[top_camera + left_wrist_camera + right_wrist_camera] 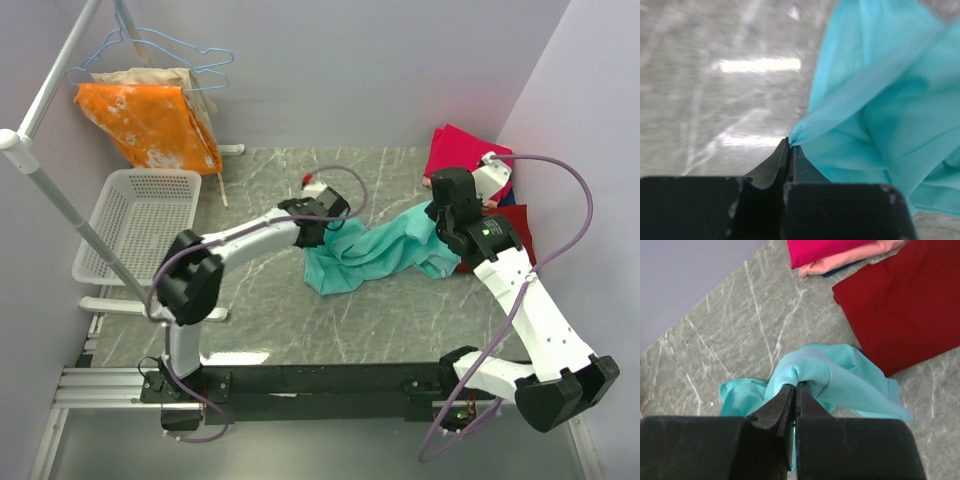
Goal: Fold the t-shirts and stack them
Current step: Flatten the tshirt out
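Observation:
A teal t-shirt [375,252] lies crumpled mid-table between my two grippers. My left gripper [328,227] is shut on its left edge; in the left wrist view the gripper [789,143] pinches a corner of the teal t-shirt [880,115]. On the other side, my right gripper [447,232] is shut on a bunched fold; the right wrist view shows this gripper [797,385] clamping the teal t-shirt [835,382]. A dark red t-shirt [905,310] lies folded at the right, with magenta-pink [825,249] and salmon [850,261] t-shirts stacked behind it.
A white basket [135,220] stands at the left. Above it an orange white-blotched cloth [150,125] hangs from a rack over a beige cloth. The rack's white pole [60,200] slants across the left side. Walls close the back and right.

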Available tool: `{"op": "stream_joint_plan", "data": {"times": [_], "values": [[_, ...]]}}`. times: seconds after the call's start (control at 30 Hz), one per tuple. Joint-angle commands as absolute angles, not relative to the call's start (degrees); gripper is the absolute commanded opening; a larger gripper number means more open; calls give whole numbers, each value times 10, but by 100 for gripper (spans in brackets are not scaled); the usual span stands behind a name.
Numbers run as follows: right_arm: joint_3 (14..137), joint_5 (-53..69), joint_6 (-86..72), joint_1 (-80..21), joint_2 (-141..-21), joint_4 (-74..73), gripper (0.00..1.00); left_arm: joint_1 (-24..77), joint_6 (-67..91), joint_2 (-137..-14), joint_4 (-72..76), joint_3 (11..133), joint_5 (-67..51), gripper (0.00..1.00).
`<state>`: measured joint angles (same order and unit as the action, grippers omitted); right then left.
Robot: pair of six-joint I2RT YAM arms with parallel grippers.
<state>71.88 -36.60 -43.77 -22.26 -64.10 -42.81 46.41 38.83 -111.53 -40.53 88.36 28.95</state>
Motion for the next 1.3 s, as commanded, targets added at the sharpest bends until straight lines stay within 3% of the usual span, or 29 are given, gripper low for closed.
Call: {"op": "stream_joint_plan", "data": {"times": [0.0, 0.5, 0.93, 1.27], "values": [[724, -371, -426, -204, -632, -405, 0, 429, 410, -1006, -436, 872, 345, 1], [802, -345, -365, -158, -609, -402, 0, 313, 367, -829, -508, 947, 406, 1], [919, -296, -325, -155, -576, -415, 0, 303, 332, -687, -584, 1030, 445, 1], [961, -302, -301, -154, -595, -363, 0, 304, 304, -708, -568, 1076, 525, 1]]}}
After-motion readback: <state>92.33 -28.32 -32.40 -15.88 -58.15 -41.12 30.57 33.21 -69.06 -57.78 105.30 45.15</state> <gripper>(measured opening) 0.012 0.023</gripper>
